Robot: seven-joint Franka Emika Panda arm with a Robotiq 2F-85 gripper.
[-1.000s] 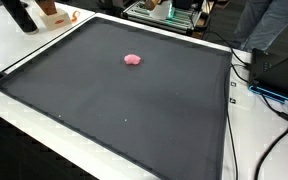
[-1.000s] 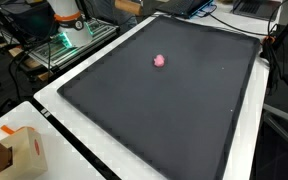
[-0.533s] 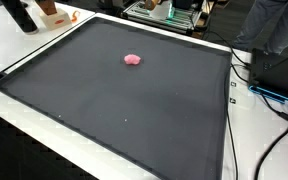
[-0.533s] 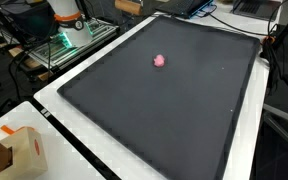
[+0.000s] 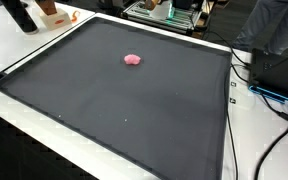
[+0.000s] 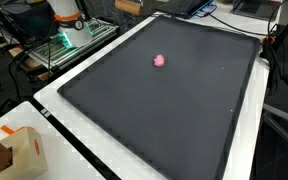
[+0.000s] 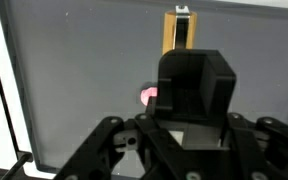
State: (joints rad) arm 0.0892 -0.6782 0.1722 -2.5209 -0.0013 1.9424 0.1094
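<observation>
Wrist view shows a pink lump (image 7: 146, 97) on the dark mat (image 7: 84, 60)

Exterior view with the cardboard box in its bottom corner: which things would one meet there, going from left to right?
cardboard box → white robot base → pink object

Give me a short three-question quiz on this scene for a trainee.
1. Multiple choice: what colour is the small lump lying on the dark mat? A green, B pink, C blue.
2. True or false: the lump lies off the mat, on the white table.
3. Fill in (on or off): in an exterior view, the cardboard box stands ___ the mat.
Key: 1 B; 2 false; 3 off.
</observation>
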